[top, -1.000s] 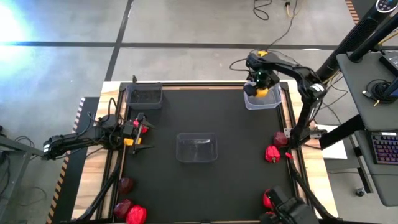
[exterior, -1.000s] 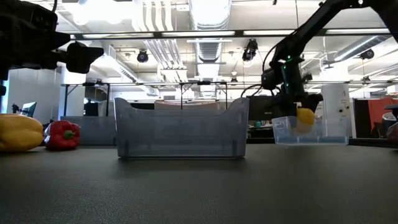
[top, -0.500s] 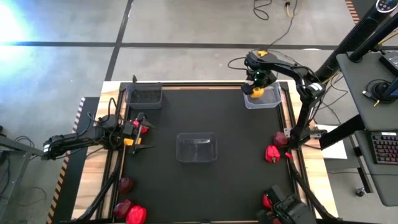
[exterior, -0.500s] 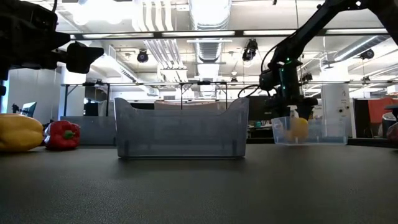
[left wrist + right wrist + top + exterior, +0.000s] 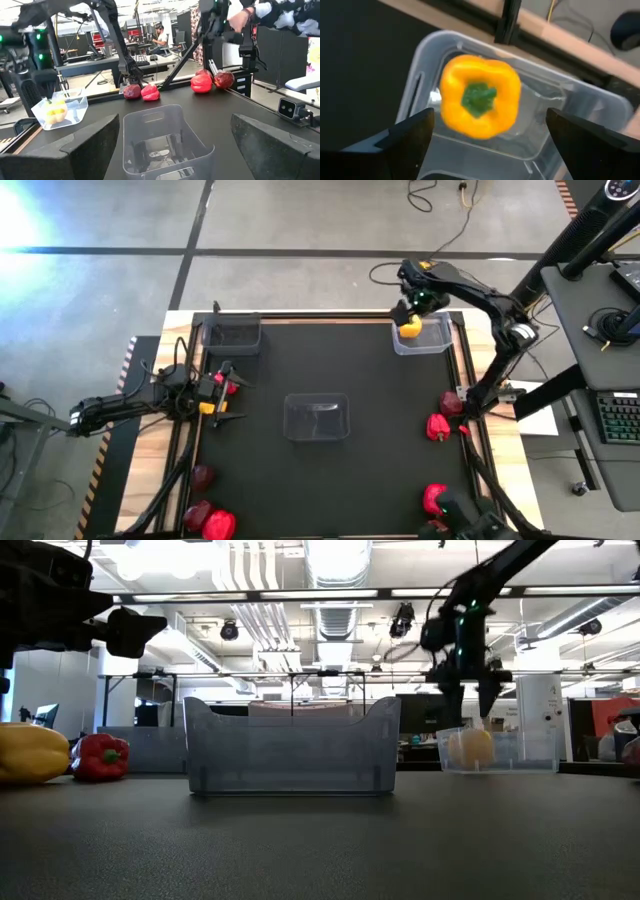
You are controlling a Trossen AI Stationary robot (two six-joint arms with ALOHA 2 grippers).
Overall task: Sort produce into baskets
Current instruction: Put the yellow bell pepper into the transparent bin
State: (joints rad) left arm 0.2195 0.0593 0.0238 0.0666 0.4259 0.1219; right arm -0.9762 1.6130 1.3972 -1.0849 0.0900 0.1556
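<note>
Right gripper (image 5: 415,304) hovers at one o'clock on the table (image 5: 370,460), fingers spread apart, above the clear basket (image 5: 430,340) holding a yellow pepper (image 5: 479,102). Left gripper (image 5: 228,390) waits at nine o'clock, fingers apart. At centre sits another clear basket (image 5: 316,417); red peppers (image 5: 437,425) lie at four o'clock.

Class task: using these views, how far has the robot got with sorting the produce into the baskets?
Done: one yellow bell pepper lies in the far clear basket. In hand: nothing; the right hand hangs open above that pepper, and the left hand waits open at the table's left edge. Left: the middle basket and dark basket look empty, with another yellow pepper and red produce on the table.
</note>
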